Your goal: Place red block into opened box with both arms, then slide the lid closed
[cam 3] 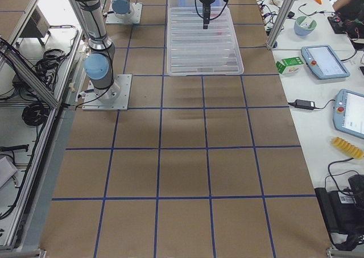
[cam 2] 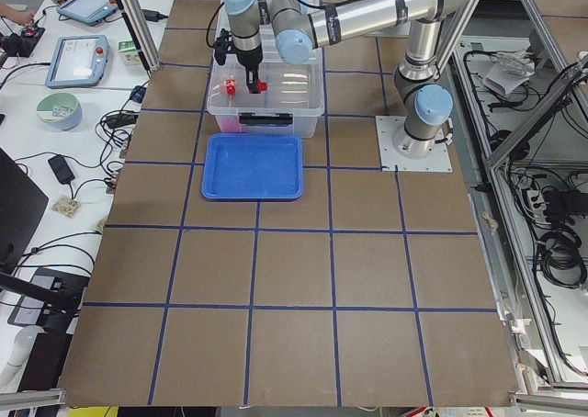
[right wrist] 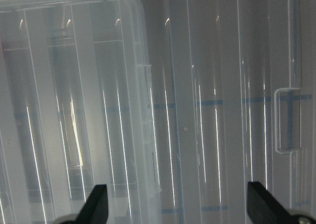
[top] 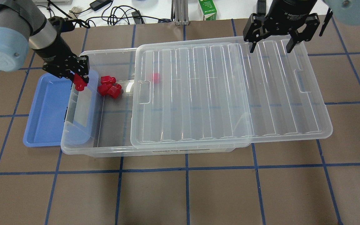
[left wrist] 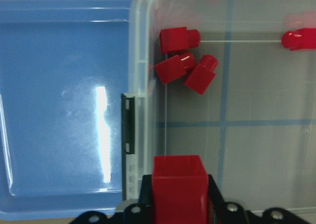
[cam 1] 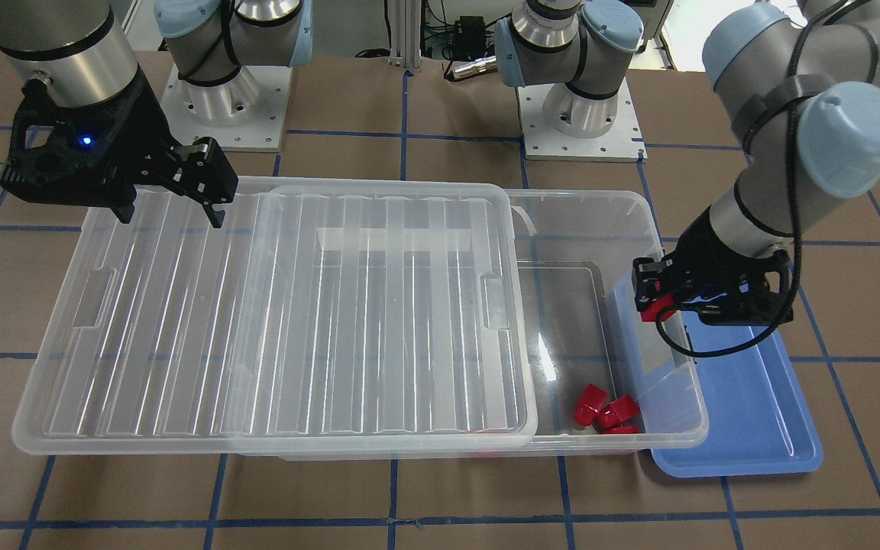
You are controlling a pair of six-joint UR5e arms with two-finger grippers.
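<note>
My left gripper is shut on the red block, held over the left end rim of the clear box. In the left wrist view the red block hangs just inside the box wall. The ribbed lid lies slid toward my right, covering most of the box and overhanging its right end. Only the left end of the box is uncovered. My right gripper stands open above the lid's far edge, with nothing between its fingers.
Three red blocks lie bunched in the uncovered end of the box. Another red piece shows through the lid. A blue tray sits beside the box's left end, its edge under the box rim. Both arm bases stand behind the box.
</note>
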